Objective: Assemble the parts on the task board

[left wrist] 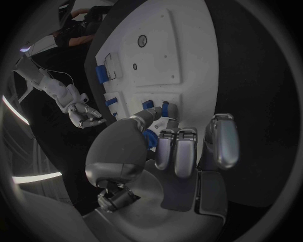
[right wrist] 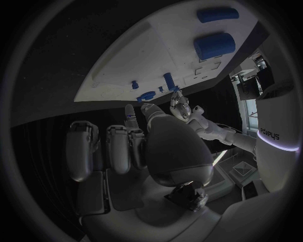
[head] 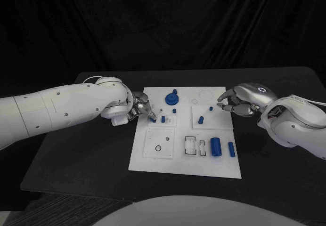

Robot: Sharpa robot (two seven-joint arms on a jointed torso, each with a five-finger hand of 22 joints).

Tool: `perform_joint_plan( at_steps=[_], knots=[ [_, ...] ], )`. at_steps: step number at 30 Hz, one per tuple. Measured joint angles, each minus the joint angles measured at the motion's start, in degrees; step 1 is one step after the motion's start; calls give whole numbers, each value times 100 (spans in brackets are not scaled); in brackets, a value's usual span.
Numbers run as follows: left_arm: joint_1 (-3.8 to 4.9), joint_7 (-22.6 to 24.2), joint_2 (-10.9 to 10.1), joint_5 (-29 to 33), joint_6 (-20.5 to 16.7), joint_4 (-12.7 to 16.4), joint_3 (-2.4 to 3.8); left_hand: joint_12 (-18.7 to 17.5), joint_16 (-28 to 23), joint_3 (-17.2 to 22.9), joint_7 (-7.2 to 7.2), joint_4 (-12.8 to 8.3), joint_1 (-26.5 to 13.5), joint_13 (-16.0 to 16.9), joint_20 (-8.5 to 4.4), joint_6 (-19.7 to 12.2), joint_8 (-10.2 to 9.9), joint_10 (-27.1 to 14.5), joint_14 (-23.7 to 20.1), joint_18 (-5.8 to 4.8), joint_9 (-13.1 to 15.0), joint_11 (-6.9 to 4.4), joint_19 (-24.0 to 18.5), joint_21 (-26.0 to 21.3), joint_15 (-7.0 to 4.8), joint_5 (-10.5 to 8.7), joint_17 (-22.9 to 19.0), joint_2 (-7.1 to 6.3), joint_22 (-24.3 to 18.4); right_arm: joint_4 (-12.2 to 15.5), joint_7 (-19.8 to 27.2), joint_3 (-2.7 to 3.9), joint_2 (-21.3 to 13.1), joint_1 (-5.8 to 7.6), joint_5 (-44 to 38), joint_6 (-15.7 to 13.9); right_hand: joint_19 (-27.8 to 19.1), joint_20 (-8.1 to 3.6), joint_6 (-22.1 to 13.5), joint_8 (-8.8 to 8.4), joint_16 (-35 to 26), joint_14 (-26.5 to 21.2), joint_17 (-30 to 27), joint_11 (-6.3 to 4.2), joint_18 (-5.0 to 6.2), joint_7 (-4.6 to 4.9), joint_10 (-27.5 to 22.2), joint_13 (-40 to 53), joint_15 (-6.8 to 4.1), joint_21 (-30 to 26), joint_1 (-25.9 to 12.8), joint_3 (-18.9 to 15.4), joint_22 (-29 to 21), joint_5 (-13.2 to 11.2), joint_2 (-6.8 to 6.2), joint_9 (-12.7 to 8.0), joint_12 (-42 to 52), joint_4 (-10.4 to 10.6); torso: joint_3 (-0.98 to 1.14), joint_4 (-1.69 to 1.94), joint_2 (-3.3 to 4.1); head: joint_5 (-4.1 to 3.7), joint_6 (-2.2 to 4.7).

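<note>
The white task board lies mid-table. My left hand is at its left edge, and thumb and a finger pinch a small blue peg. A second peg stands beside it. My right hand hovers over the board's upper right edge with fingers curled, thumb against a fingertip. Whether anything is between them I cannot tell. A tiny blue piece lies just below that hand. A round blue gear sits at the board's top.
More blue parts are on the board: a peg mid-right, a thick cylinder and a slimmer one at lower right. Empty slots lie lower middle and a ring hole lower left. Black table surrounds the board.
</note>
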Motion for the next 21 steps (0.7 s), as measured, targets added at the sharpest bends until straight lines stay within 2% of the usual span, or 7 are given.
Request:
perform_joint_plan(
  at_steps=[2, 13, 16, 21],
  knots=[
    [-1, 4, 4, 1, 3, -4, 0, 0, 0, 0, 0, 0, 0, 0, 0, 0, 12, 0, 0, 0, 1, 0, 0, -7, 0, -34, 0, 0, 0, 0, 0, 0, 1, -2, 0, 0, 0, 0, 0, 0, 0, 0, 0, 0, 0, 0, 0, 0, 0, 0, 0, 0, 0, 0, 0, 0, 0, 0, 1, 2, -2, 0, 0],
    [-10, 10, 50, -1, 52, -49, 0, 0, 0, -51, -23, -44, 20, 0, 0, -24, 14, 0, 0, 0, 18, 0, 0, -60, 0, -804, 0, 20, -1, -2, -2, 0, 3, -6, 0, 3, 0, 0, 0, 0, 0, 0, 0, 0, 0, 0, 0, 0, 0, 0, 0, 0, -1, 0, 0, 0, 0, 0, 0, 5, -1, 7, 0],
    [-10, 8, 63, -2, 77, -67, 2, 0, 0, -263, -82, 83, 3, 0, 0, 16, 15, 0, 0, 1, 6, 0, 0, -60, 0, -1144, 0, 36, -1, -3, -3, 0, 5, -6, 0, 4, 0, 0, 0, 0, 0, 0, 0, 0, 0, 0, 0, 0, 0, 0, 0, 16, -1, 0, 0, 0, 0, -17, 0, 4, -1, 7, 0],
    [-13, -1, 77, -3, 123, -98, 4, 0, 0, -561, -103, 254, -113, 0, 0, 103, -22, 0, 0, 0, -58, 0, 0, -89, 0, -1427, 0, 11, -1, -4, -3, 0, 6, -7, 0, 6, 0, 0, 0, 0, 0, 0, 0, 0, 0, 0, 0, 0, 0, 0, 0, 16, -1, -1, 0, 0, 0, -17, -1, 2, 0, 7, 0]
  ],
)
